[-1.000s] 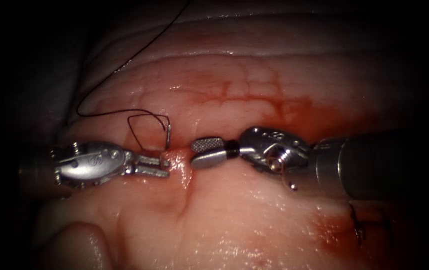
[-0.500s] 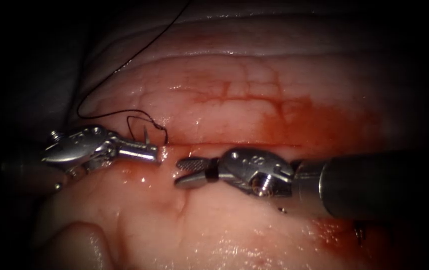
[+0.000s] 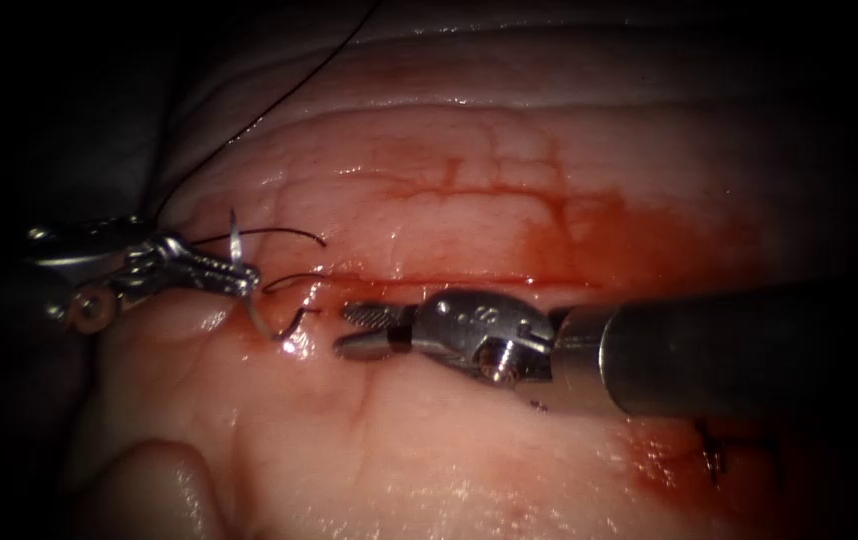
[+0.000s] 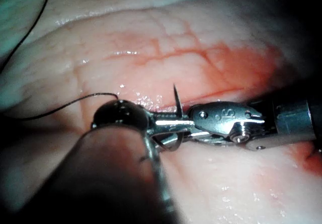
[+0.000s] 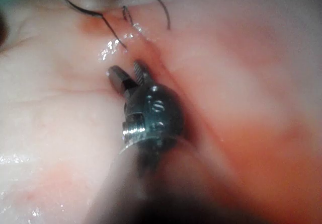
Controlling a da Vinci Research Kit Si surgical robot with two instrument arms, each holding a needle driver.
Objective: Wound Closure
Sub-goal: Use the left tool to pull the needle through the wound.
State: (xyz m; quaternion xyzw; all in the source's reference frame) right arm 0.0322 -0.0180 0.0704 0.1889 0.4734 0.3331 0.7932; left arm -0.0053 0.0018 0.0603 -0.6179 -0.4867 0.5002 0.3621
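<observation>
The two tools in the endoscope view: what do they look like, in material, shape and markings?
Both are shiny silver metal. The right arm's tool has short ridged jaws, a black band behind them, a rounded wrist housing with stamped marks and a screw, then a thick dark grey shaft. The left arm's tool is slimmer, with a small round pulley.

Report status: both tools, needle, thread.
Left tool shut on needle mid-curve, left of the cut. Needle out of the tissue, thread trailing from it. Right tool open, holding nothing, beside the needle.
</observation>
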